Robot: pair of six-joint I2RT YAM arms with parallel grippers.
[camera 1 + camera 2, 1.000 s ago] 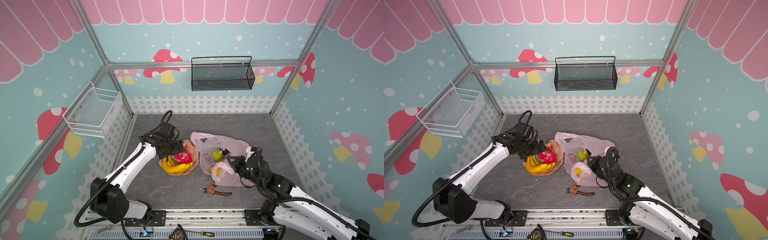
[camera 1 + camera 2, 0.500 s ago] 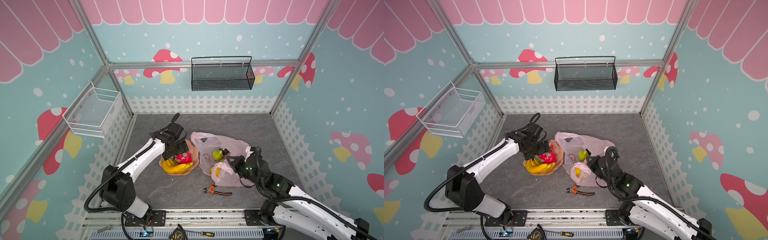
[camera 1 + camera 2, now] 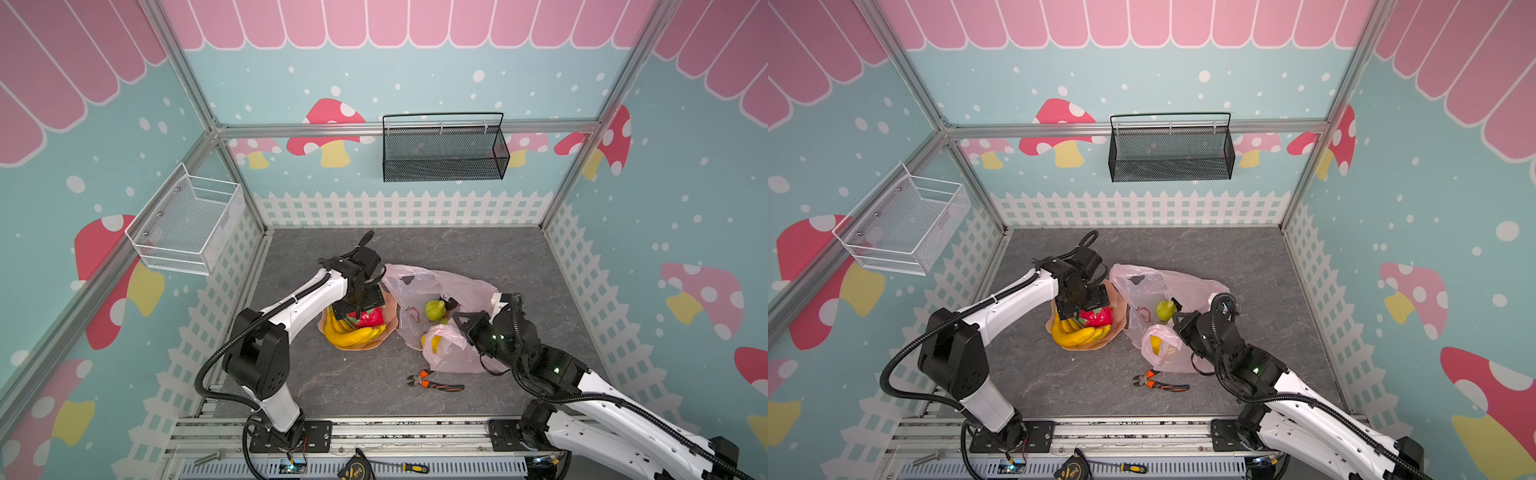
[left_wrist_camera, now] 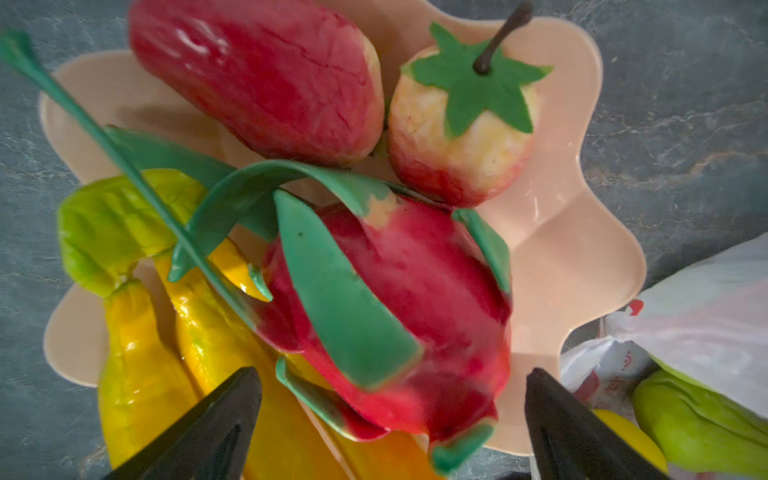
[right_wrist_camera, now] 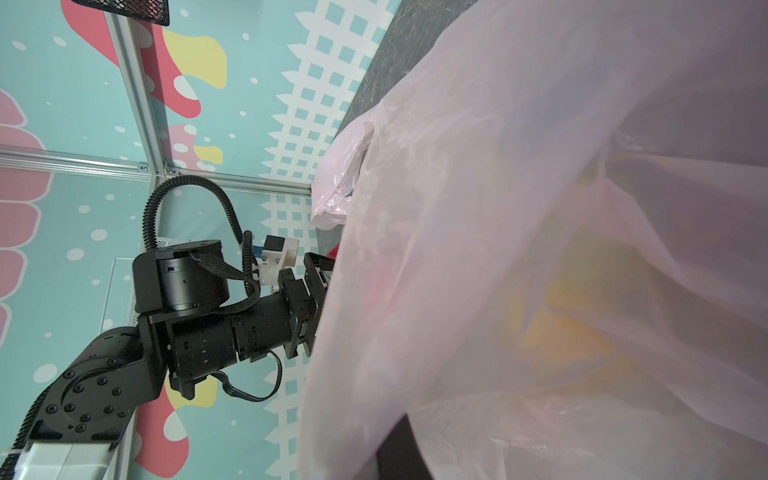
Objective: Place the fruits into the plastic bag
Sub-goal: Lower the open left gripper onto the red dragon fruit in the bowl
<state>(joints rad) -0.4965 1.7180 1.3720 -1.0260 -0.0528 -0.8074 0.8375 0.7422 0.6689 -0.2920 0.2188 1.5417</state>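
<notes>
**Ana:** What does the robot have at the left?

**Ben:** The left gripper [image 3: 356,306] hangs over the wavy plate [image 3: 391,316], its jaws wide apart and holding nothing. Both top views show only the banana bunch [image 3: 353,336] and the dragon fruit [image 3: 370,318] beneath it.

**Ana:** Does its wrist camera add anything?

**Ben:** Yes. The dragon fruit lies between the spread fingertips [image 4: 224,424]. Also on the plate are a long red fruit [image 4: 257,75] and a pale strawberry-like fruit [image 4: 461,158].

**Ana:** And further right?

**Ben:** The plastic bag [image 3: 449,286] lies just beside the plate, its mouth open. A green fruit [image 3: 434,309] and the lemon [image 3: 432,343] sit inside it.

**Ana:** Is there any writing?

**Ben:** There is red lettering [image 4: 615,374] on the bag, too blurred to read. A top view shows a red outline print [image 3: 413,311].

**Ana:** What about the other arm?

**Ben:** The right gripper [image 3: 459,319] is pinched shut on the bag's edge. Pink film fills its wrist view, with a yellow shape behind it and the left arm [image 5: 199,316] beyond. Orange-handled pliers [image 3: 434,382] lie on the grey tabletop [image 3: 478,249] in front of the bag.
</notes>
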